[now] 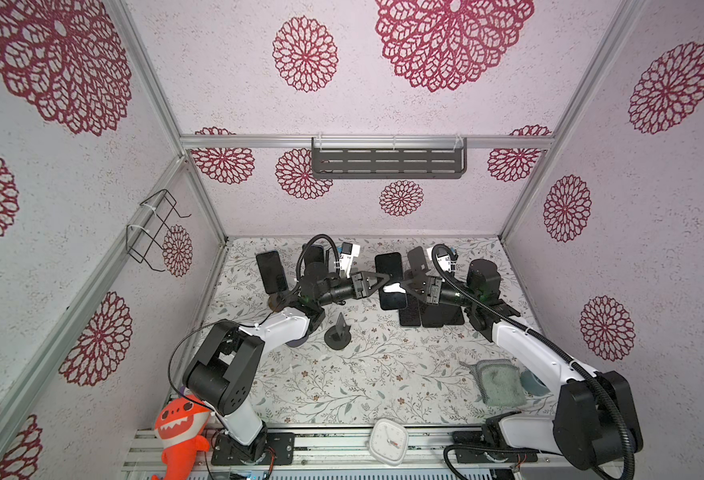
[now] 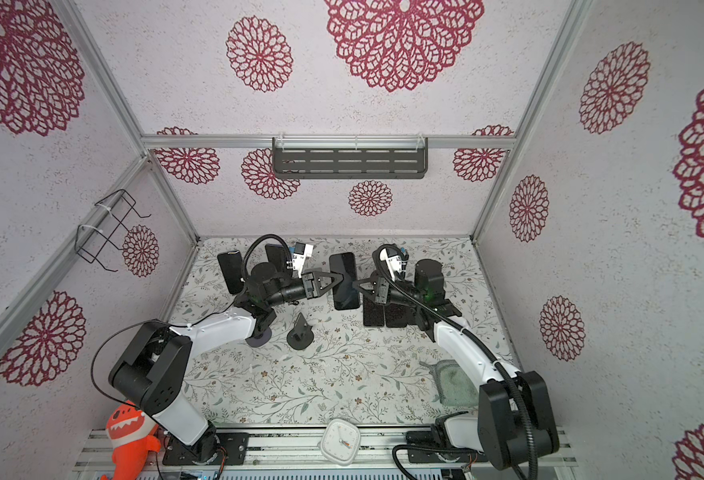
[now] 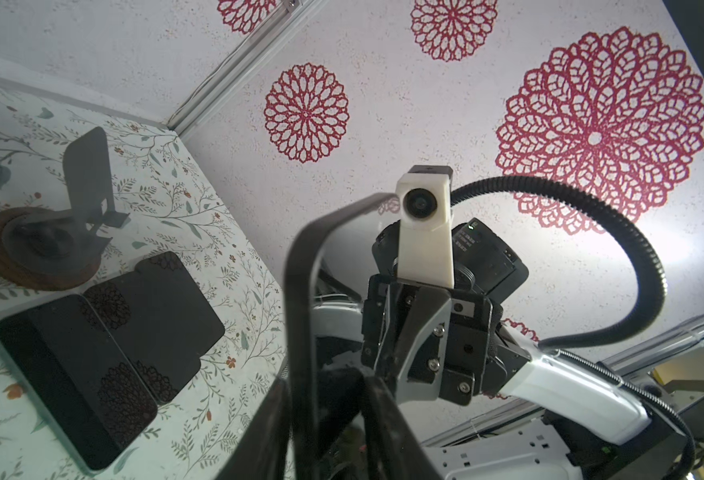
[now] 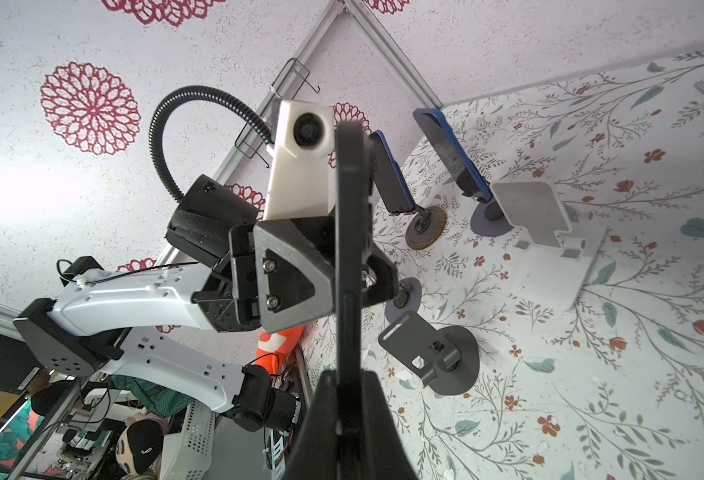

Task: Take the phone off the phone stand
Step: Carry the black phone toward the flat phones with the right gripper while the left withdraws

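White moulded link shells join black, box-like joint housings on the left arm (image 1: 275, 324) and the right arm (image 1: 525, 345). Each arm is bolted to a black base plate (image 1: 254, 451). A black corrugated hose (image 3: 649, 291) loops to a white wrist camera housing (image 3: 425, 232) with a round dark lens. The left gripper (image 1: 385, 279) and the right gripper (image 1: 402, 286) have dark grey, triangular, open-framed fingers fixed with silver screws (image 4: 273, 282). A thin black cable (image 1: 170, 368) runs beside the left arm.
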### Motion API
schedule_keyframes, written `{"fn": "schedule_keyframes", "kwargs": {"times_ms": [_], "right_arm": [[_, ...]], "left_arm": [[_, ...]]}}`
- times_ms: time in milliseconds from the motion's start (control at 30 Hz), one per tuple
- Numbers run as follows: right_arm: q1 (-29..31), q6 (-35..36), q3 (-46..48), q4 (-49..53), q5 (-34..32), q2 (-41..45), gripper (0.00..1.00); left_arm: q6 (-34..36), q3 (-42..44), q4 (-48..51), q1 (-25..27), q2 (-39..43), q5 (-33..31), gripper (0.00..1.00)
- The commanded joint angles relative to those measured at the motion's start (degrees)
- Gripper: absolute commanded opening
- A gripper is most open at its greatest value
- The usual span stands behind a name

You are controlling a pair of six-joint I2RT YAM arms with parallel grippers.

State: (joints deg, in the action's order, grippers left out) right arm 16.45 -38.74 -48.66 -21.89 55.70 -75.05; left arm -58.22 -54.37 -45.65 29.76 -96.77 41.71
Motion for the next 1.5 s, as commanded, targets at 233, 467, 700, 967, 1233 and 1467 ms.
{"fn": "schedule_keyframes", "kwargs": {"times_ms": [233,467,700,967,1233,1467], "right_arm": [[0.3,0.45,-0.55,-4.29,1.35,-1.37,0.0],[0.33,0.58,-0.64,-3.44,1.15,-2.5,0.36],[0.23,3.59,-1.5,1.31,-0.59,-1.9,0.54],[0.25,5.79,-2.22,4.72,-1.05,-1.52,0.84],[-0.96,12.08,-3.42,14.44,-6.75,1.06,0.9],[-1.66,16.19,-0.68,20.29,-16.75,7.2,0.92]], "left_arm": [[1.13,-1.13,4.55,0.34,0.09,-1.32,0.07],[2.41,-1.35,8.14,0.33,0.61,-2.99,0.0],[3.26,-0.91,9.44,0.34,1.21,-3.88,0.0],[5.37,-1.24,13.71,0.38,1.94,-5.88,0.0],[9.16,-3.46,22.1,0.62,2.54,-9.71,0.0],[12.63,-11.95,42.13,3.05,-0.6,-21.77,0.0]]}}
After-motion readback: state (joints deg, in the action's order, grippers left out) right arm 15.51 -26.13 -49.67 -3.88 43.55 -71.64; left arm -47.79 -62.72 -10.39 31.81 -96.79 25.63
